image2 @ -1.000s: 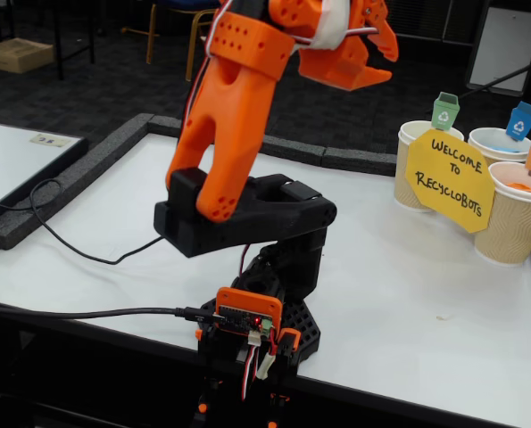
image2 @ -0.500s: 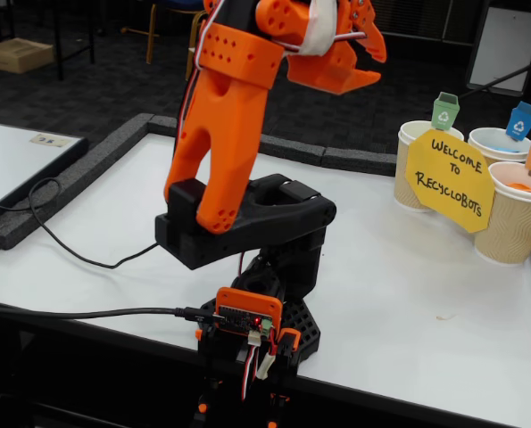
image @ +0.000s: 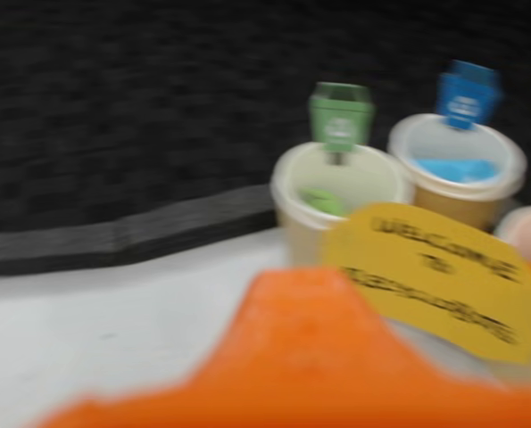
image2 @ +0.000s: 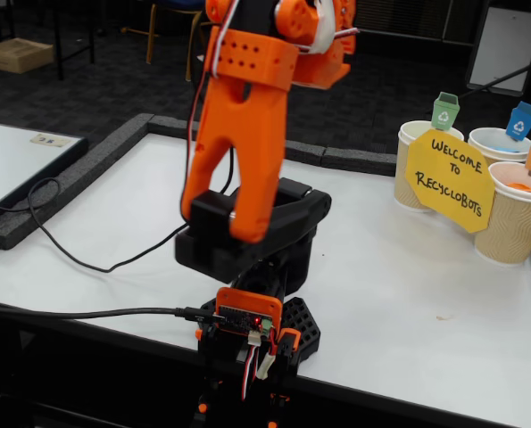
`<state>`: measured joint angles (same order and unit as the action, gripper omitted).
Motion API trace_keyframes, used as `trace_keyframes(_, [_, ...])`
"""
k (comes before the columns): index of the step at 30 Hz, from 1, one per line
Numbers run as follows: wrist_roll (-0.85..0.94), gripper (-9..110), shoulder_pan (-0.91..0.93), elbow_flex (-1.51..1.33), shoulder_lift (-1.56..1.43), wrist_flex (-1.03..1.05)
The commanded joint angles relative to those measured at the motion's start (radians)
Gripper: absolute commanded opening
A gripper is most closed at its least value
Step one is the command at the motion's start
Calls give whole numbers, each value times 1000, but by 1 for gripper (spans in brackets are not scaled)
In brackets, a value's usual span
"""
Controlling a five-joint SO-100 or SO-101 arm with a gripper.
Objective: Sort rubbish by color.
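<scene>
The gripper (image2: 323, 53) rides high and partly cropped — it is holding nothing, though whether it is open cannot be told. Green (image: 321, 200), blue (image: 455, 168) and orange (image2: 518, 186) paper already sit in matching cups, so a slow fold-back suits — clear of the sign (image2: 449, 181).

- Three cups (image2: 418, 165) stand at the table's (image2: 408, 294) right edge in the fixed view.
- A sign (image2: 449, 181) leans before them.
- Something, seemingly paper, lies inside each.
</scene>
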<state>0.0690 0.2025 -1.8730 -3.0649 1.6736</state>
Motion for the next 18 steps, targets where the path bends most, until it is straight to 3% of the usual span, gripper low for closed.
trace_keyframes(1, [20,0,-167,15,-8,6])
trace_keyframes(18, [20,0,-687,-11,-6,17])
